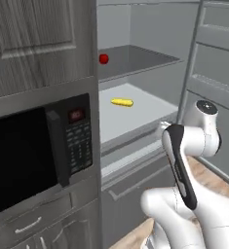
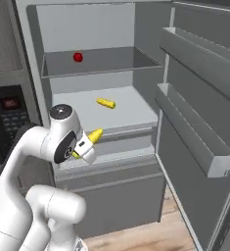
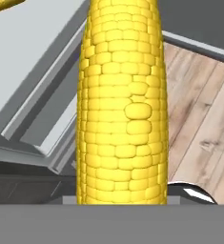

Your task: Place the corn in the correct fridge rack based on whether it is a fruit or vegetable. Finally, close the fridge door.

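Observation:
The corn (image 3: 123,100) stands lengthwise in the middle of the hand view, its yellow kernels covering the fingertips. From the right base view its pointed yellow end (image 2: 95,134) sticks out of my gripper (image 2: 87,143), which is shut on it. The gripper hangs in front of and slightly below the grey front lip of the fridge rack (image 2: 131,115), the pale shelf (image 1: 140,116). The fridge door (image 2: 195,132) stands wide open on the right, its grey bins facing inward.
A small yellow elongated item (image 2: 105,102) lies on the pale shelf, also in the left base view (image 1: 122,102). A red ball (image 2: 78,57) rests on the darker shelf (image 2: 131,59) above. The black microwave (image 1: 28,151) is left of the fridge. Wooden floor (image 2: 150,230) lies below.

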Available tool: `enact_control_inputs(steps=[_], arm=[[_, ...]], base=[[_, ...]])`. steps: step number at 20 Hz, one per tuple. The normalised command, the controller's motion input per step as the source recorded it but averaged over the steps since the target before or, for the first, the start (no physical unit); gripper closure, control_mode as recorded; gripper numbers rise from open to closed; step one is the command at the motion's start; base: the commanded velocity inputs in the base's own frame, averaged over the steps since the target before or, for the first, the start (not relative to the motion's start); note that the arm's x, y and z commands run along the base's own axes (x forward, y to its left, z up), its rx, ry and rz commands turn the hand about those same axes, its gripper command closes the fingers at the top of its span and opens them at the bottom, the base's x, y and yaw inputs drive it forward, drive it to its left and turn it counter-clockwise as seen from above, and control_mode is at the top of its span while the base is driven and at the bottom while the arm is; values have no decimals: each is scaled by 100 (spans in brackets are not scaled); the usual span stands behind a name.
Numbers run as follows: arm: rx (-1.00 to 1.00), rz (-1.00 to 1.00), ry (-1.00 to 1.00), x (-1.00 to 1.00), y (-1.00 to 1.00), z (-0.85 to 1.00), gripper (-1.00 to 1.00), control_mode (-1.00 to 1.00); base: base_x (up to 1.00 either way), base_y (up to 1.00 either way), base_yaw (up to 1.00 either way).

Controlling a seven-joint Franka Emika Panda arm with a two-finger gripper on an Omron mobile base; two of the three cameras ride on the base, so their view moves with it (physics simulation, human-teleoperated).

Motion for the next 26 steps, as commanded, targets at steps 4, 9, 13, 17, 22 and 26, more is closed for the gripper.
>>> enact_control_inputs(steps=[4, 9, 13, 17, 22, 26], arm=[[0, 0, 0, 0, 0, 0, 100, 100], [0, 9, 0, 38, 0, 0, 100, -100], [0, 45, 1, 100, 0, 7, 100, -100], [-8, 55, 17, 75, 0, 25, 100, -100], [-14, 68, 14, 14, 11, 5, 100, -100], [-15, 27, -9, -13, 51, -25, 100, -100]], base=[[75, -86, 45], [36, -33, 18], [0, 0, 0], [0, 0, 0], [0, 0, 0], [0, 0, 0]])
